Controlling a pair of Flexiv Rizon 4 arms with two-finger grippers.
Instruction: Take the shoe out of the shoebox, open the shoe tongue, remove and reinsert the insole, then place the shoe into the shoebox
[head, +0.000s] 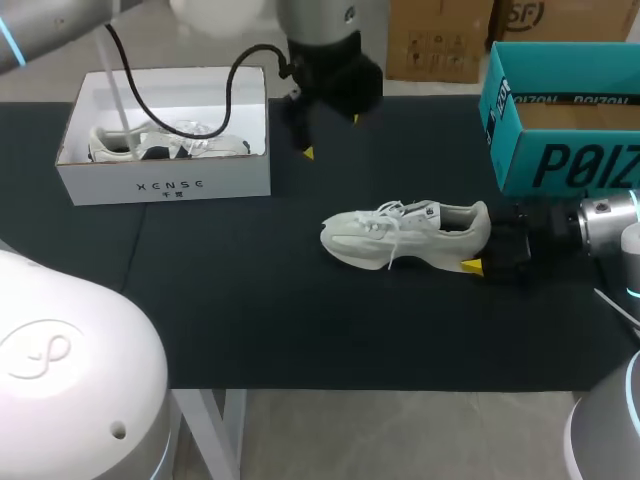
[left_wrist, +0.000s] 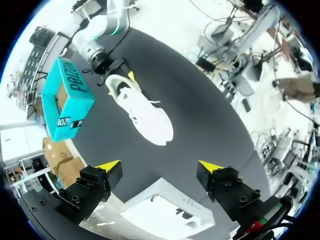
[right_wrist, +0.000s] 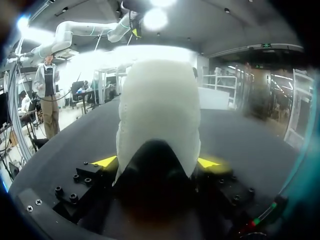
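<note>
A white sneaker (head: 400, 235) stands on its sole in the middle of the black table, heel toward the right. My right gripper (head: 480, 245) is at that heel, with a yellow-tipped finger on each side of it, open around the shoe. The right wrist view shows the heel (right_wrist: 159, 115) filling the space between the tips of the gripper (right_wrist: 157, 162). My left gripper (head: 330, 135) hangs open in the air beside the right end of the white shoebox (head: 165, 185). From the left wrist view its open gripper (left_wrist: 160, 166) looks down on the sneaker (left_wrist: 145, 112) and the shoebox (left_wrist: 165, 210).
A second pale shoe (head: 165, 140) lies inside the white shoebox. A teal box (head: 560, 160) stands open at the back right, close behind my right arm. Bare black table surface lies in front of the sneaker.
</note>
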